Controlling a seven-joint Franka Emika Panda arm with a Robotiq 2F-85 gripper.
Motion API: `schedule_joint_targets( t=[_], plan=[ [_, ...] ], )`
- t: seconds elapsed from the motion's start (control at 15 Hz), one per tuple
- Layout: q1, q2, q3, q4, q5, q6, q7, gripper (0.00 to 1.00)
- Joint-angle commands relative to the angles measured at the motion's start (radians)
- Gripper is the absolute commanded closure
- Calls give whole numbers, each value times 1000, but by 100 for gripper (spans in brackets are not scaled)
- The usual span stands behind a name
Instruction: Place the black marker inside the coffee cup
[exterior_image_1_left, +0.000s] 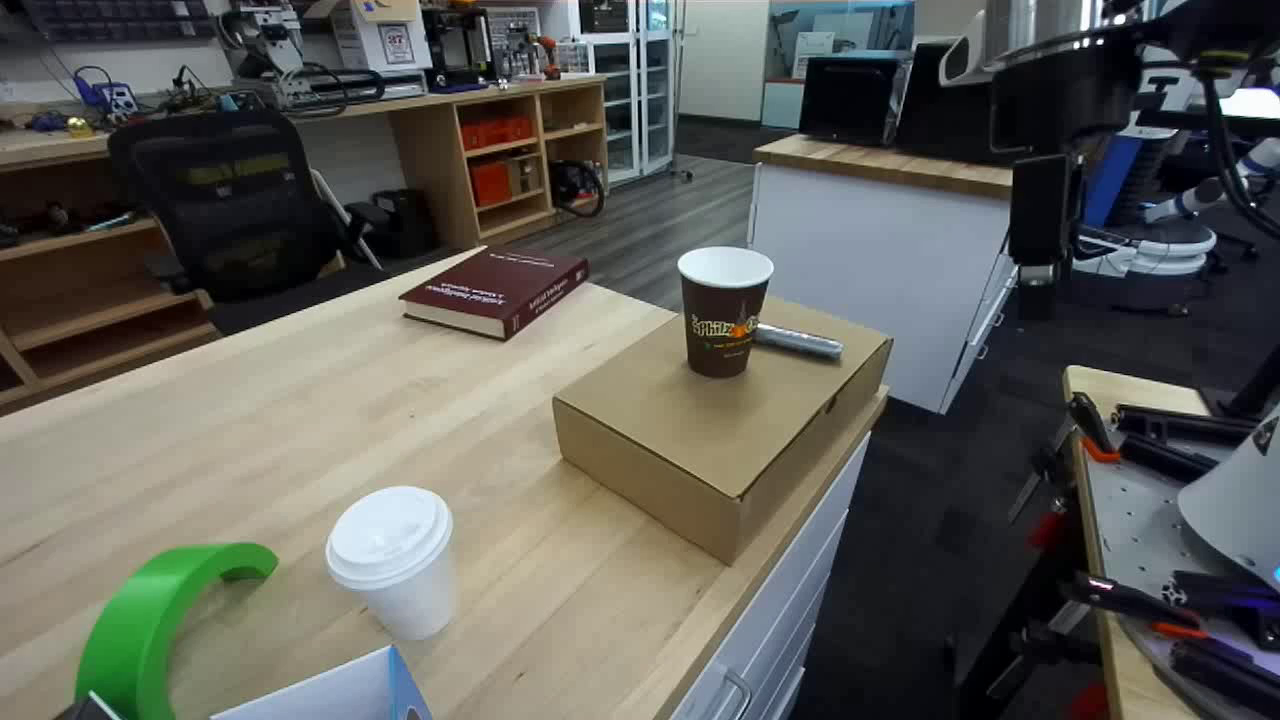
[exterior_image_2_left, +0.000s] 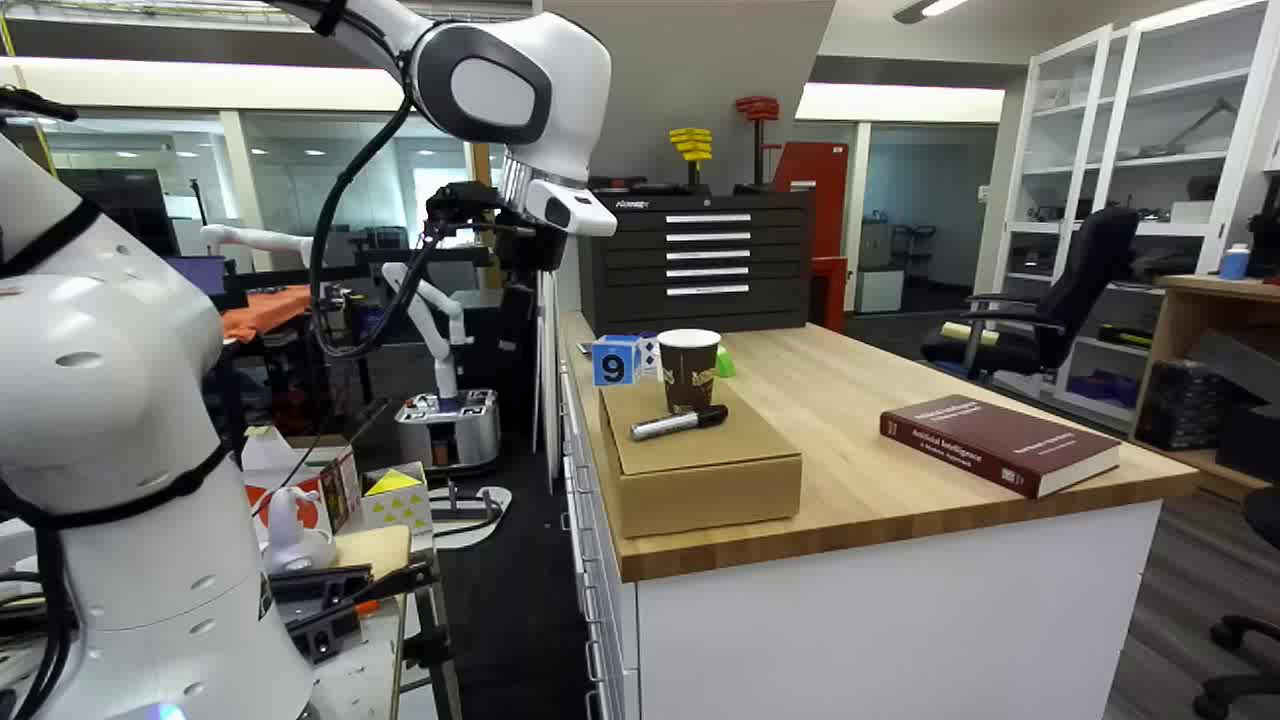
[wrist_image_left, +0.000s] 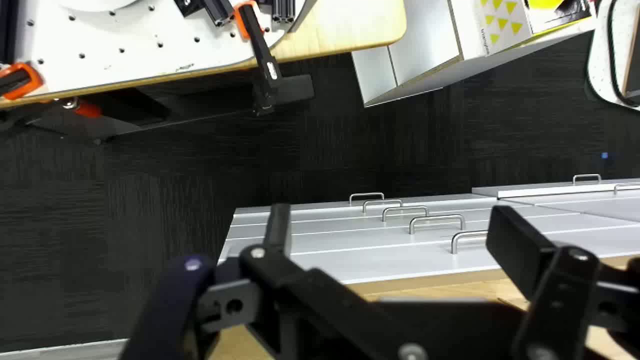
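The black marker (exterior_image_2_left: 665, 427), silver-barrelled with a black cap, lies on the cardboard box (exterior_image_2_left: 715, 505), just beside the foot of the upright brown coffee cup (exterior_image_2_left: 688, 368) and outside it; whether the two touch I cannot tell. In the wrist view the gripper (wrist_image_left: 390, 225) has its fingers parted wide, with dark floor (wrist_image_left: 390, 145) and white drawer fronts (wrist_image_left: 345, 255) beyond. A white lidded cup (exterior_image_1_left: 400, 565) and a dark red book (exterior_image_1_left: 490, 288) sit on the wooden table (exterior_image_1_left: 300, 440)
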Motion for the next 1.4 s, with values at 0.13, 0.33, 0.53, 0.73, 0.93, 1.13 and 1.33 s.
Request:
schedule_joint_targets(
  t=[0.13,0.33,0.53,0.73,0.93,1.13,1.33],
  plan=[
    [-11,-1,9,2,4,-5,-4,0],
    [-11,-1,9,2,4,-5,-4,0],
    [-11,-1,9,2,4,-5,-4,0],
    [-11,-1,9,2,4,-5,-4,0],
    [-14,4,10,3,-6,7,-15,0],
    [-22,23,10,14,-34,42,-43,0],
    [-20,32,10,24,-69,100,-83,0]
  ],
)
